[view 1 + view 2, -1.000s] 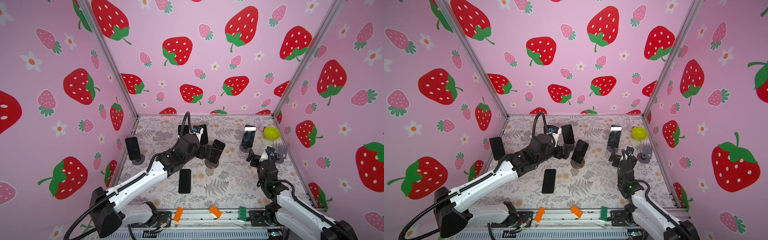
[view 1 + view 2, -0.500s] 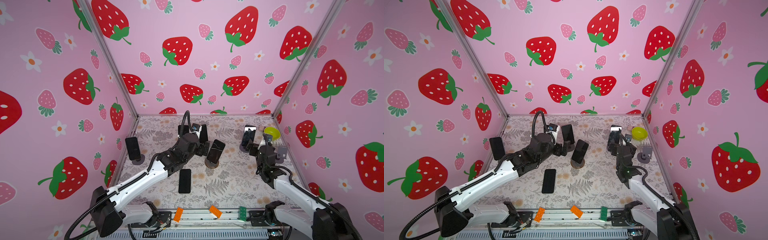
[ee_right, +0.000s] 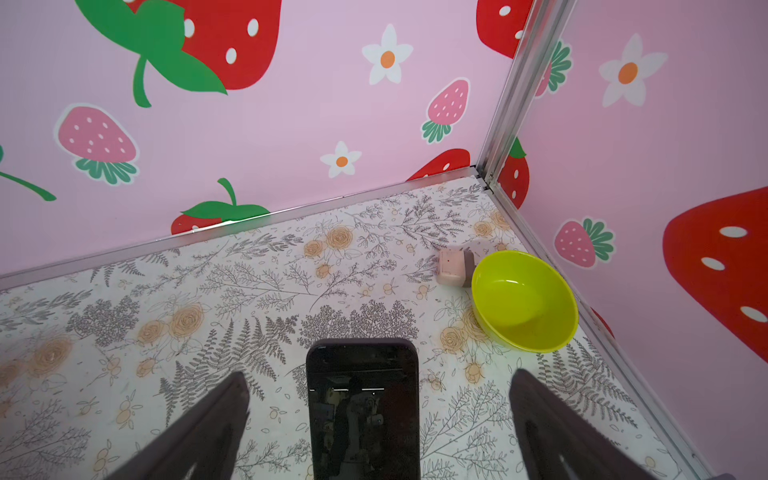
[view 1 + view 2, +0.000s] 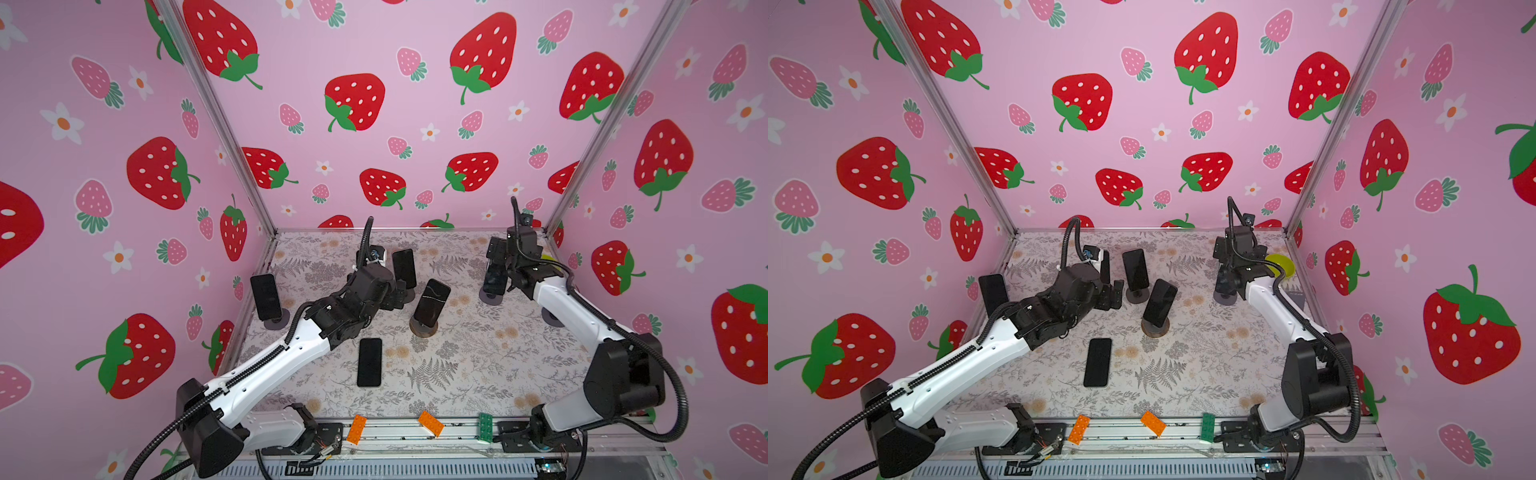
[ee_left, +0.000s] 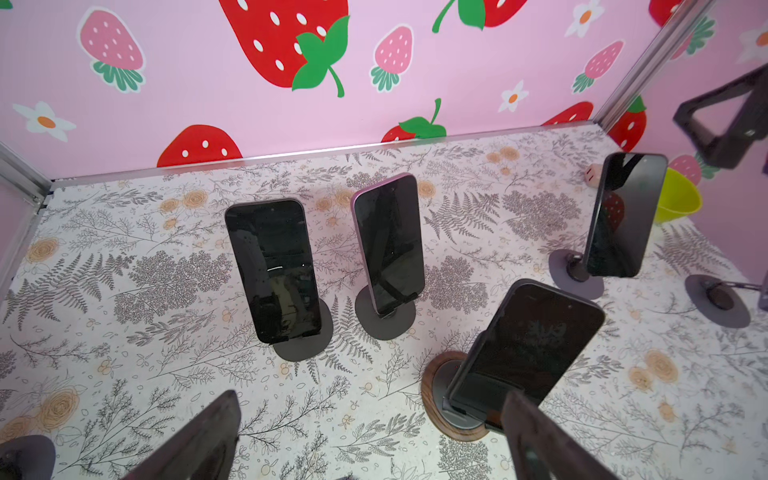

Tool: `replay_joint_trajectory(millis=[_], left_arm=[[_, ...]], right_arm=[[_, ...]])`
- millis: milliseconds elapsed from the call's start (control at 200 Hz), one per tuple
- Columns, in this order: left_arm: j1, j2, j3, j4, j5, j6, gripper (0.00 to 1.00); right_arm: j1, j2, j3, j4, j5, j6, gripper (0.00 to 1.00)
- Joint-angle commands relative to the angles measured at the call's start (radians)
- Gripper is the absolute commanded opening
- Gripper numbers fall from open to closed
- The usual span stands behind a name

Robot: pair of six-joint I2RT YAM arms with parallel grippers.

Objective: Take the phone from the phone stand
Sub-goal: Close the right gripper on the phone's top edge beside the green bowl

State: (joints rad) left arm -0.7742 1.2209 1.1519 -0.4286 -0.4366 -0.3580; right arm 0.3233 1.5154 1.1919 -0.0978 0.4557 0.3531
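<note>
We list the right gripper [image 3: 380, 376] spread wide and empty, fingers [image 3: 199, 432] either side of the phone [image 3: 363, 415], clear gap at both edges. The phone sits on its phone stand [image 4: 490, 296] near the back right corner, green bowl [image 3: 524, 301] close by. Mid-floor, the left gripper [image 5: 372, 401] gapes empty.

Glossy black phone [image 3: 363, 407] (mirror-like screen), shiny plastic bowl [image 3: 524, 301], wood-rimmed stand base [image 5: 427, 395], brushed metal frame post [image 3: 517, 93]

Right arm [image 4: 569, 307] at far-right phone [image 4: 493, 279] on stand [image 4: 489, 298].
</note>
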Motion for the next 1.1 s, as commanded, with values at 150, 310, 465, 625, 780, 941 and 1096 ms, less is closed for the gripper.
replay_joint_trajectory(millis=[150,310,465,625,780,941,1096], left_arm=[[0.006,-0.026,-0.056,-0.011,0.021,-0.049,0.99],[0.006,-0.04,-0.088,0.003,0.006,-0.061,0.99],[0.005,-0.046,-0.109,0.023,0.038,-0.058,0.99],[0.005,-0.035,-0.114,0.018,0.036,-0.057,1.0],[0.006,-0.038,-0.115,0.014,0.032,-0.054,1.0],[0.004,-0.047,-0.132,0.021,0.02,-0.053,1.0],[0.003,-0.045,-0.139,0.021,0.026,-0.058,1.0]], right_arm=[[-0.023,0.049,0.114,-0.182,0.033,0.077,1.0],[-0.024,0.141,0.261,-0.347,0.039,0.137,1.0],[-0.024,0.155,0.266,-0.312,0.03,0.072,1.0],[-0.024,0.198,0.31,-0.331,0.004,0.049,1.0],[-0.024,0.301,0.416,-0.446,0.072,0.104,1.0],[-0.026,0.415,0.57,-0.617,0.091,0.185,1.0],[-0.026,0.451,0.609,-0.656,0.036,0.205,1.0]])
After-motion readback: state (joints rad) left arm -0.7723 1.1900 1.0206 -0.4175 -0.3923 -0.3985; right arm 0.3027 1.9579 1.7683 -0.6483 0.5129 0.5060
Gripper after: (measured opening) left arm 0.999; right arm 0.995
